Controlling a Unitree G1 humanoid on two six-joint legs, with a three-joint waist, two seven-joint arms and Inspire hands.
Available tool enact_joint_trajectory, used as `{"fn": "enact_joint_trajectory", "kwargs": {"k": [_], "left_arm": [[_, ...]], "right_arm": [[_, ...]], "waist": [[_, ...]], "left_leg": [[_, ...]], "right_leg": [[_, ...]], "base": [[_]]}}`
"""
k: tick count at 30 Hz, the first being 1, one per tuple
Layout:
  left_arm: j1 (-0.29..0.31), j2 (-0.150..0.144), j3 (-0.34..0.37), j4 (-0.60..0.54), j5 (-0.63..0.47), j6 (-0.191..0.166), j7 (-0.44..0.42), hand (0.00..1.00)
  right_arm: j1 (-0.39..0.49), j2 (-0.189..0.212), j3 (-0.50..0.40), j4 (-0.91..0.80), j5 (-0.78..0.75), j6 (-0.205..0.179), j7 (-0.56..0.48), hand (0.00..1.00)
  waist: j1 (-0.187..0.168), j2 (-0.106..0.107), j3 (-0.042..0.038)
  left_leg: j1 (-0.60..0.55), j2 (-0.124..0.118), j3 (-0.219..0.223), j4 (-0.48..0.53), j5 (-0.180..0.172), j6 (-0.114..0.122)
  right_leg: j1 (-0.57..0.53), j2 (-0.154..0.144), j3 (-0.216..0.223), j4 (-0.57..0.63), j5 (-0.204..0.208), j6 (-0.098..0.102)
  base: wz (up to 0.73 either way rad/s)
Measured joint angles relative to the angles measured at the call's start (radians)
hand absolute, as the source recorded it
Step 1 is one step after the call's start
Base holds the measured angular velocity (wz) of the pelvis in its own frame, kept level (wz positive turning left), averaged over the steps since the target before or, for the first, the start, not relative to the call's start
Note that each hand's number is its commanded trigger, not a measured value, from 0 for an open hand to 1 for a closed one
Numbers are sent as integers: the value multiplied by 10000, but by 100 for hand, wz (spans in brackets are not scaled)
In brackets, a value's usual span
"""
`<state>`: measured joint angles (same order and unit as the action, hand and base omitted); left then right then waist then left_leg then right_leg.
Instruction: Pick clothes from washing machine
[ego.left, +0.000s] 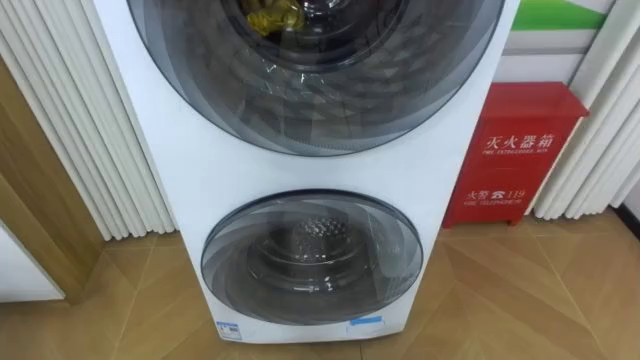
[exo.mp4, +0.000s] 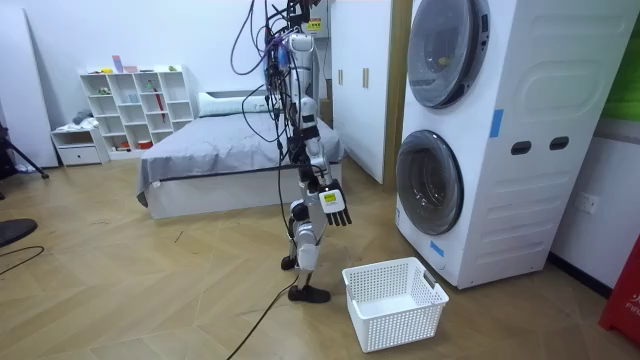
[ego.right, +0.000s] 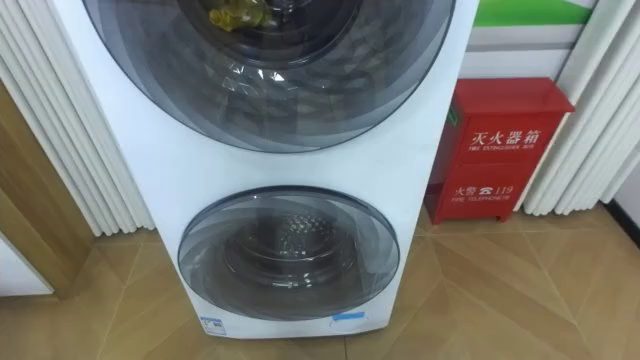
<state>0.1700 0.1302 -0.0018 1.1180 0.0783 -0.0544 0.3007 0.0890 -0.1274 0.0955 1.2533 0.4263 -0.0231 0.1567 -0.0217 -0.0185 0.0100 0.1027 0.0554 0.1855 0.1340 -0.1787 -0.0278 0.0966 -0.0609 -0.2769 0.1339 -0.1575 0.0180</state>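
So the robot is standing on the light wooden floor (exo.mp4: 150, 290), facing the tall white stacked washing machine (ego.left: 190, 170) from a short way off. The clothes are a bunched-up yellow cloth (ego.left: 272, 17) sitting inside the top drum; you can see it through the glass of the big round upper door (ego.left: 320, 90). That door looks shut, and so does the smaller round lower door (ego.left: 310, 255), with only a bare metal drum behind it.

In the room view the right robot hand (exo.mp4: 335, 205) hangs down by the robot's side with its fingers straight and loose, holding nothing and well apart from the machine. A white plastic laundry basket (exo.mp4: 400, 325) sits on the floor between the robot and the washer, near the lower door, and it looks empty. A red metal box (ego.left: 515, 160) stands just beside the machine on the robot's right.
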Motion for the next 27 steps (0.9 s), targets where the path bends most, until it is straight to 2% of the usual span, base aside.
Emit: {"fn": "enact_joint_trajectory", "kwargs": {"k": [11,21,24,25,26,27], "left_arm": [[172,-3,-1,19,-218,-5,-11,0],[192,-4,4,-5,-464,40,-531,0],[168,19,50,-2,-394,38,-718,0],[130,15,292,-3,-251,32,-791,0],[151,21,410,-2,-196,28,-798,0],[172,64,553,-31,-30,31,-824,0]], "right_arm": [[-6,32,-5,56,6,1,-12,0],[-158,17,-96,198,53,46,52,0],[-433,-110,-161,72,112,201,63,0],[-497,-213,-475,-417,34,349,42,0],[-573,-283,-536,-681,-5,362,3,0],[-758,-430,-750,-1250,-58,383,-76,0]], "waist": [[10,-86,-27],[34,-73,-28],[22,-63,-29],[20,-100,-13],[17,-151,19],[13,-176,19]], "left_leg": [[-37,1,12,0,0,0],[52,2,-2,8,0,0],[142,0,-9,16,0,0],[147,0,-9,17,0,0],[156,1,-8,20,0,0],[183,3,3,37,1,0]], "right_leg": [[-74,1,52,-4,2,-3],[36,3,27,12,2,-5],[146,-4,19,16,2,-4],[151,-6,4,37,2,-4],[151,-6,5,54,2,-4],[159,-12,8,85,2,-5]], "base": [[0],[0],[1],[3],[0],[0]]}}
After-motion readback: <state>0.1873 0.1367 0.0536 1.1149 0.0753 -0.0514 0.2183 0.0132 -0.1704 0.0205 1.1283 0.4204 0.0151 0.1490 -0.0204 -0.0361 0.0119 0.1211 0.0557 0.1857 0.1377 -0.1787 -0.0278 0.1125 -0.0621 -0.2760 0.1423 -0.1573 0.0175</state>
